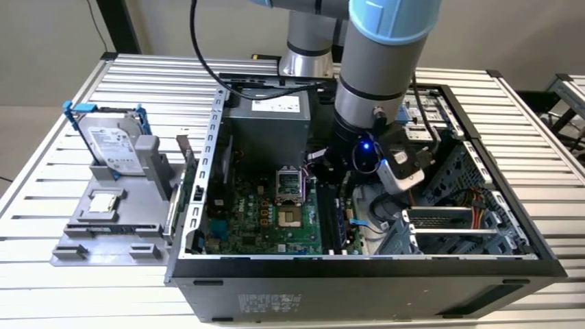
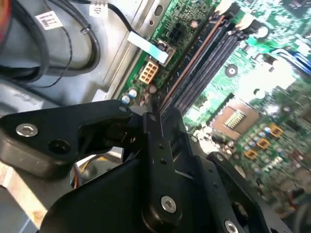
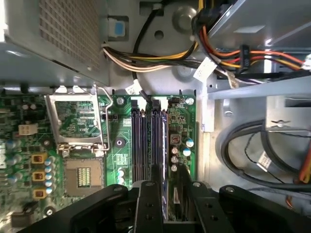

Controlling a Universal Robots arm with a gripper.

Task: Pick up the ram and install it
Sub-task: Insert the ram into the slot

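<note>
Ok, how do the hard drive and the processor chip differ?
The hard drive stands upright in a blue frame; the processor chip lies flat, unframed. The hard drive is far larger and oblong; the processor chip is small and square. Both sit on the grey stand beside the computer case.

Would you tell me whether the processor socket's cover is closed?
No, in the first wrist view the socket lies bare with its metal cover flipped open.
</note>
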